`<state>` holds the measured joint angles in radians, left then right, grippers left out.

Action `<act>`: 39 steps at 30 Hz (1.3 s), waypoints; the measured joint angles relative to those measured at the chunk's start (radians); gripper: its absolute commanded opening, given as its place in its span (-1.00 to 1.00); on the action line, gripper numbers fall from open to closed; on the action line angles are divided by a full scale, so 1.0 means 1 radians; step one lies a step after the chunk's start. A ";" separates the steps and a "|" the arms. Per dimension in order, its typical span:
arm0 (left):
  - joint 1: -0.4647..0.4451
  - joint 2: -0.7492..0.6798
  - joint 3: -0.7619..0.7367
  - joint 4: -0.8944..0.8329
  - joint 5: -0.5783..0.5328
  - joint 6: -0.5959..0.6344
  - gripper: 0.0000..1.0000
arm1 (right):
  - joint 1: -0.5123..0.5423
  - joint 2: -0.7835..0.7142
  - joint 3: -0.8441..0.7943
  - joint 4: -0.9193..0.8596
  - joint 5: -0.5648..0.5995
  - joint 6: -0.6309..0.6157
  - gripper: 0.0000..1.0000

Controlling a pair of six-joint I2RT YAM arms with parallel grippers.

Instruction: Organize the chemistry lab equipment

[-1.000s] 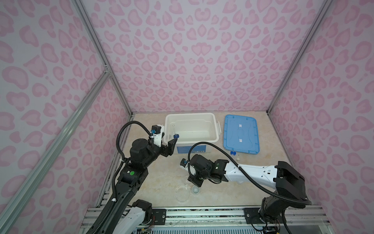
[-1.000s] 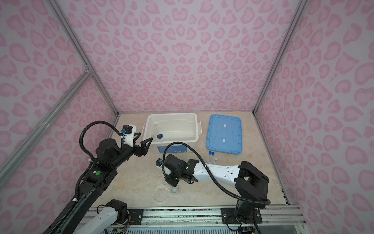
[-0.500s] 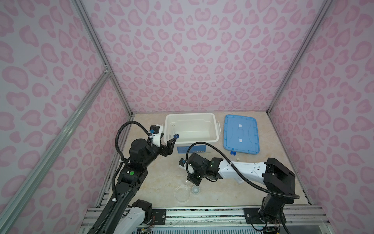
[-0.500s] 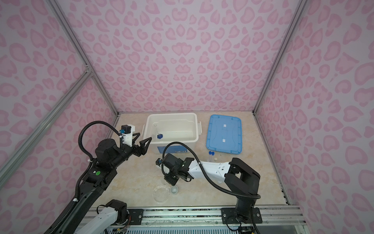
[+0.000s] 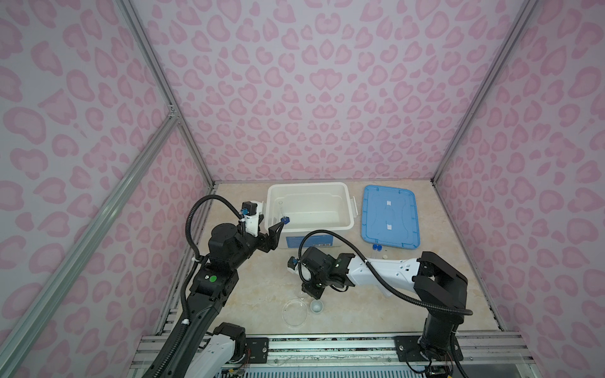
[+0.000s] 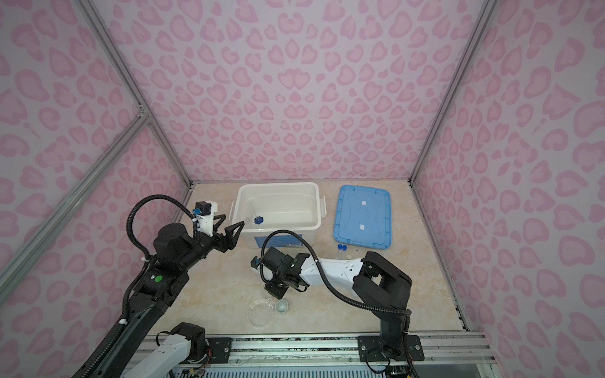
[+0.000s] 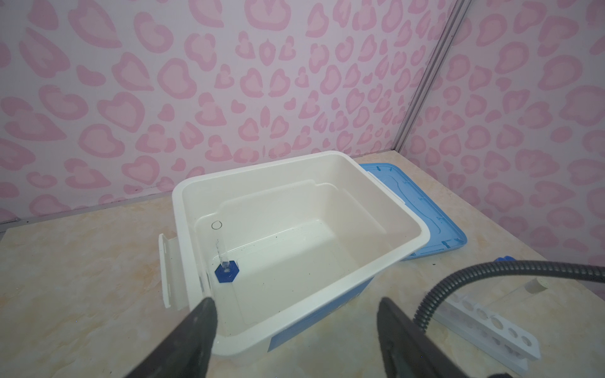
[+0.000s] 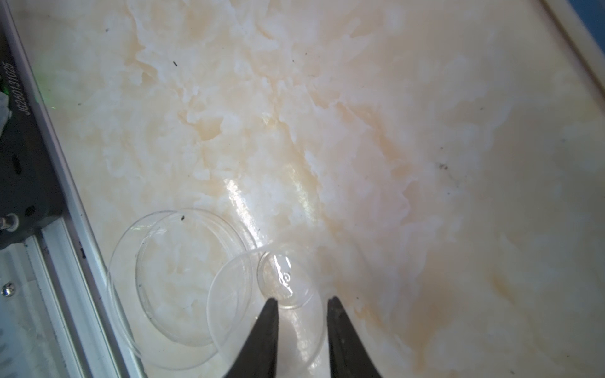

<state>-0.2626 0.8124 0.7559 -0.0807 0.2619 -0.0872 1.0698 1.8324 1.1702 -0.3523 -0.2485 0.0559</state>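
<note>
The step in hand looks like picking up the cup [image 8: 284, 278]. It sits on the worktop [image 8: 360, 131], right beside the dish [image 8: 173, 278]. The right end effector [image 8: 302, 306] is low over it with its tips a little apart. One tip may be inside the rim, but I can't tell if they touch. Next it must pinch the thin wall softly and lift. The left end effector [image 7: 294, 299] is wide apart and empty by the bin [image 7: 262, 167], where the cylinder [image 7: 226, 270] stands.
</note>
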 measured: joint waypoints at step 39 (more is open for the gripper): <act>0.019 -0.002 0.000 0.000 0.019 0.000 0.55 | -0.074 -0.063 0.241 -0.246 -0.027 -0.152 -0.88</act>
<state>-0.2440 0.8104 0.7559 -0.0803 0.2806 -0.0868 0.9962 1.7699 1.4113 -0.5987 -0.2752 -0.0959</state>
